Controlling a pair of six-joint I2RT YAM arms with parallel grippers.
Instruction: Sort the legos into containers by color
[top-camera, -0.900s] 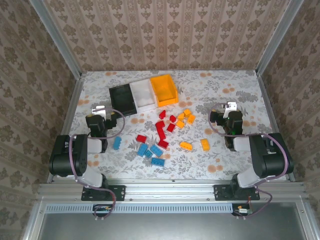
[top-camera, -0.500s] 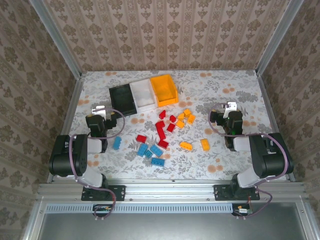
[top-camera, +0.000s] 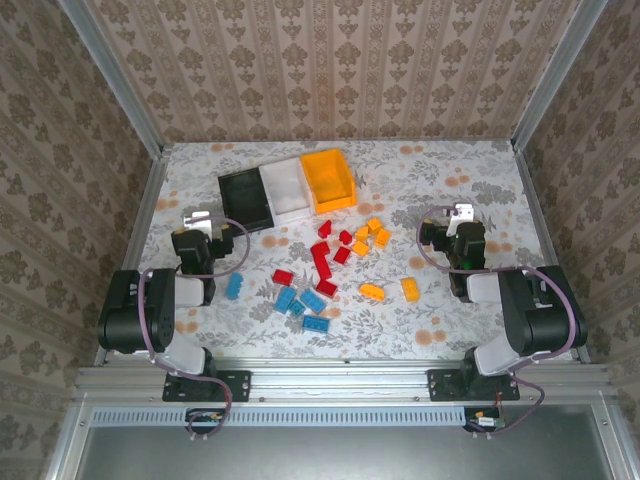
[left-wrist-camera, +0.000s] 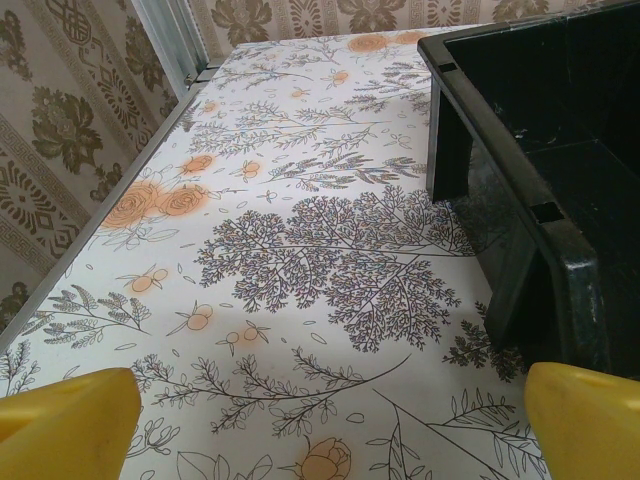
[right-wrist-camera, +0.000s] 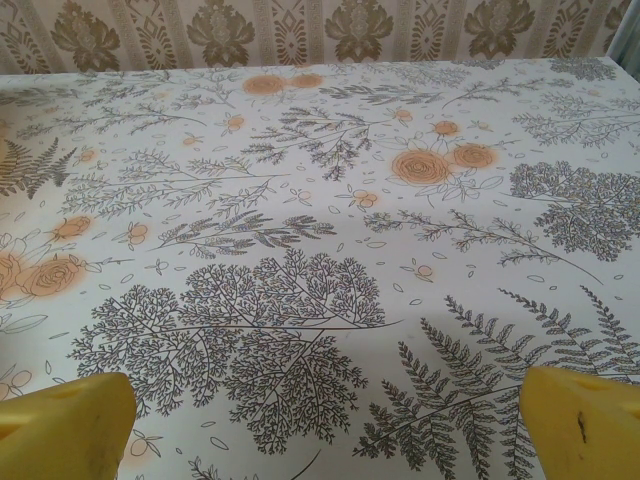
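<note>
the legos (top-camera: 322, 258) lie loose on the table (top-camera: 450, 180), near the containers (top-camera: 288, 190), which look empty. the left gripper (left-wrist-camera: 320, 440) and right gripper (right-wrist-camera: 320, 430) both stand wide, holding nothing. likely best to start with the outlying blue brick (top-camera: 233, 287), descending straight and pinching its short sides.

Black bin (left-wrist-camera: 560, 130) cut off at right edge; studs on legos (top-camera: 320, 262) indistinct

left pincer (left-wrist-camera: 325, 420) spread wide, right pincer (right-wrist-camera: 325, 425) likewise
</note>
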